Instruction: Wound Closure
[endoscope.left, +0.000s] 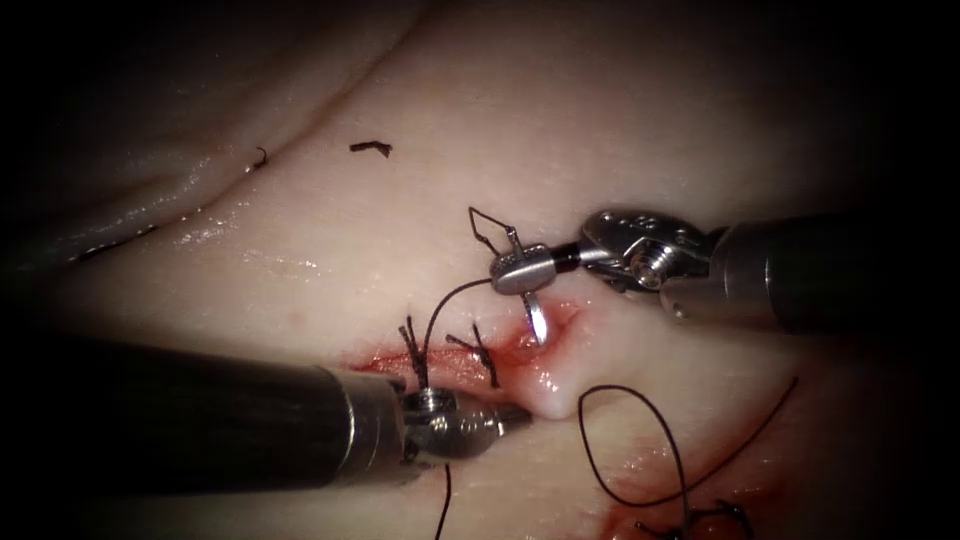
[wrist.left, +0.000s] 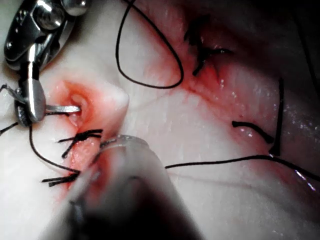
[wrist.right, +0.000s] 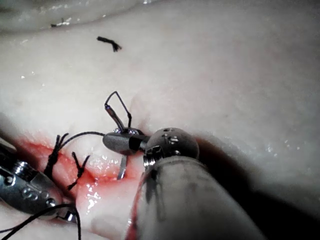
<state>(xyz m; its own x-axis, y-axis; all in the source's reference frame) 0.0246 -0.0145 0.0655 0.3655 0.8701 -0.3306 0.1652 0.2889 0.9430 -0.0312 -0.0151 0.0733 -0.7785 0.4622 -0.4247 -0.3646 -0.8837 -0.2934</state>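
Across the endoscope view, the right tool (endoscope.left: 522, 268) is reaching in from the right with its jaws clamped on the needle (endoscope.left: 536, 322) near its blunt end, and the point is dipping into the tissue (endoscope.left: 600, 120) at the right end of the cut (endoscope.left: 480, 362), beside two tied stitches (endoscope.left: 486, 357). The left tool (endoscope.left: 500, 422) is lying just near of the cut, its jaws looking together and holding nothing. The thread (endoscope.left: 640, 440) is looping loosely to the right.

At the left wrist view, the needle (wrist.left: 62, 108) is entering the reddened lip crosswise; judged from this, a square grip and a turn along the curve would serve well.

At the right wrist view, the right tool (wrist.right: 122, 141) is gripping the needle (wrist.right: 121, 167) over the red fluid (wrist.right: 92, 180). No writing or brand is showing anywhere
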